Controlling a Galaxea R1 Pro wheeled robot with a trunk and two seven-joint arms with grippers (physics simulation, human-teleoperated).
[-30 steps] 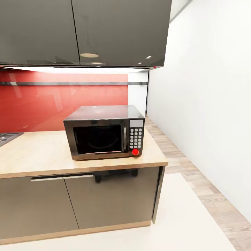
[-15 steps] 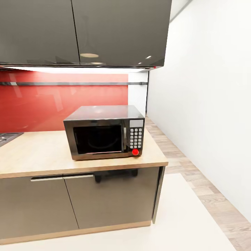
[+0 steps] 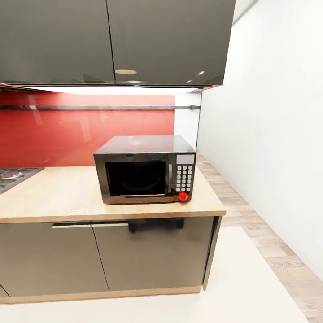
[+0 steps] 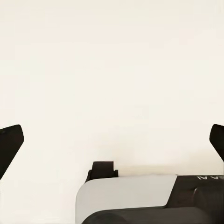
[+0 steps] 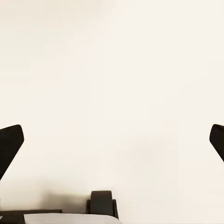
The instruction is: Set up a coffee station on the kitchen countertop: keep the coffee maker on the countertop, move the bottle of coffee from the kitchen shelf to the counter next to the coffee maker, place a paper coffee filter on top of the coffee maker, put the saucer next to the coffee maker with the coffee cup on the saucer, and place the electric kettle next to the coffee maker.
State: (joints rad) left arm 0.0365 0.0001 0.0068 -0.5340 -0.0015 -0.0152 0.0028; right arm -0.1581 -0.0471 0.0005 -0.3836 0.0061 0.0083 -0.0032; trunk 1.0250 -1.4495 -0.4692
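Left wrist view gives me the left gripper point(image 4: 112, 142) with its dark fingertips point(image 4: 10, 142) spread wide at the frame's edges, nothing between them, over a cream floor; part of the robot's white and black base point(image 4: 140, 200) sits at the bottom, with faint lettering at lower right that I can't read. My right gripper point(image 5: 112, 142) is likewise spread and empty. In the head view, the kitchen countertop point(image 3: 58, 197) crosses mid-frame, carrying a black microwave point(image 3: 146, 169) with a keypad and red button. A hob corner point(image 3: 13, 176) shows at far left, a red backsplash point(image 3: 67, 134) behind, glossy grey wall cabinets point(image 3: 116, 40) above.
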